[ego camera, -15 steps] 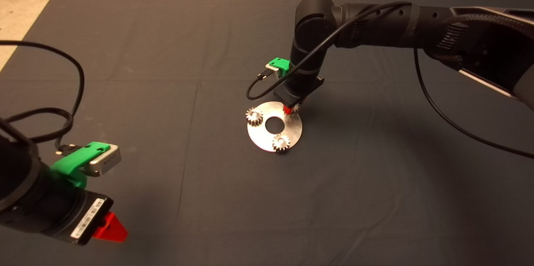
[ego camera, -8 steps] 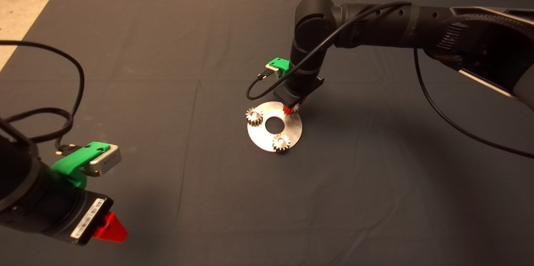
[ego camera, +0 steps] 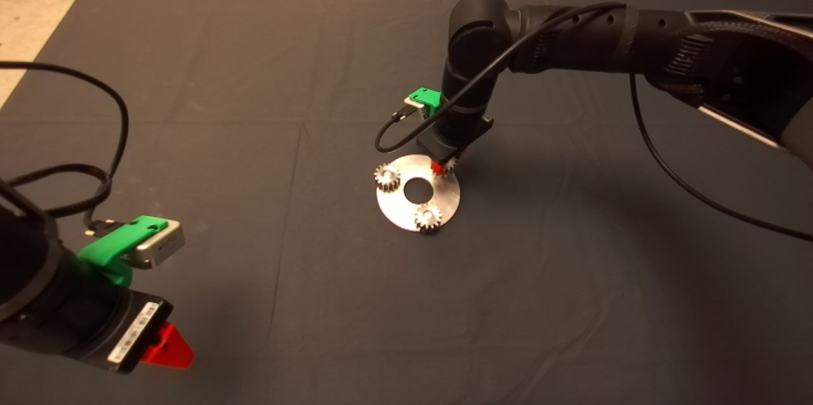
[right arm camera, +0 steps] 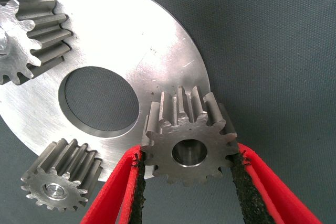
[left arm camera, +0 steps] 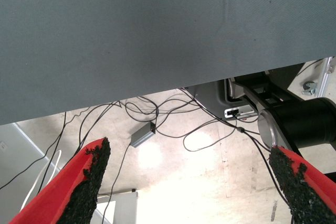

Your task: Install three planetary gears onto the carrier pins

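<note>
The dark mat [ego camera: 190,106] covers nearly the whole table under me, wrinkled in a few long creases. My right arm [ego camera: 571,37] reaches in across it from the right and bends down over the middle of the mat. My left arm sits parked at the lower left edge, its gripper [left arm camera: 189,187] hanging past the mat's border with the fingers spread wide on nothing; past them I see pale floor, loose cables and a dark machine base.

Near the middle of the mat lies the shiny round disc [ego camera: 406,211] with its large centre hole [right arm camera: 98,100]. Two of the planetary gears already sit on it: one [ego camera: 387,176] at the disc's left edge, one [ego camera: 428,217] at its near edge. In my right wrist view each of these has a silver pin end showing inside its bore; the clearer one [right arm camera: 55,191] shows in the gear [right arm camera: 62,182] closer to my fingers, the other gear [right arm camera: 31,30] is partly cut off by the picture's border.

My right gripper [right arm camera: 189,182] is down at the disc's far right edge, closed narrow on the third gear [right arm camera: 190,135]. One black pad [right arm camera: 137,192] presses its teeth on one side, the other on the opposite side. This gear stands flat-faced toward my camera, overlapping the disc's rim, with metal visible inside its round bore [right arm camera: 189,152]. I cannot tell whether it is fully seated.
</note>
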{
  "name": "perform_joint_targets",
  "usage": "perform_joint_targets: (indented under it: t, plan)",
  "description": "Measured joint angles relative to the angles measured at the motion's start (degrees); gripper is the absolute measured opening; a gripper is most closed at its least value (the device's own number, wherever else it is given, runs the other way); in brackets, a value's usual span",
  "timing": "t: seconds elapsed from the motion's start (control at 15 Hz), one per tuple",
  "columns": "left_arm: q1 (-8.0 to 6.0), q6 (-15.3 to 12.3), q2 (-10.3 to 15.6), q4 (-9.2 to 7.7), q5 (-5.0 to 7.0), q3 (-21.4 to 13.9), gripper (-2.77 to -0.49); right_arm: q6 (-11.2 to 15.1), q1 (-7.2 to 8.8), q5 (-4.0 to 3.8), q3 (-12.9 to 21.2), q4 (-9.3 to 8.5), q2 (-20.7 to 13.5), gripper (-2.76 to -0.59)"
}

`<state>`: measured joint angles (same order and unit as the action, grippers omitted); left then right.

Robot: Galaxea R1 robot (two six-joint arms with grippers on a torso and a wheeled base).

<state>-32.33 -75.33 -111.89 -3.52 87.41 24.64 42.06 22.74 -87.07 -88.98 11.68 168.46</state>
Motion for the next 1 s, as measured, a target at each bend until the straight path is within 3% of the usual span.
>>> perform_joint_targets:
  t: [0.4,0.67,0.8,1.0]
  plan:
    - [0.0,0.0,0.0,0.0,0.0,0.0,-1.09,0.0,0.3,-0.28,0.2,-0.02,0.1,-2.18]
    - [0.0,0.0,0.0,0.0,0.0,0.0,-1.09,0.0,0.28,-0.33,0.3,-0.05,0.1,-1.92]
    - [0.0,0.0,0.0,0.0,0.02,0.0,-1.09,0.0,0.56,-0.37,1.5,-0.18,-0.1,-1.9]
    - [0.0,0.0,0.0,-0.02,0.0,0.0,-1.08,0.3,2.27,-0.11,4.8,-0.93,-2.2,-1.76]
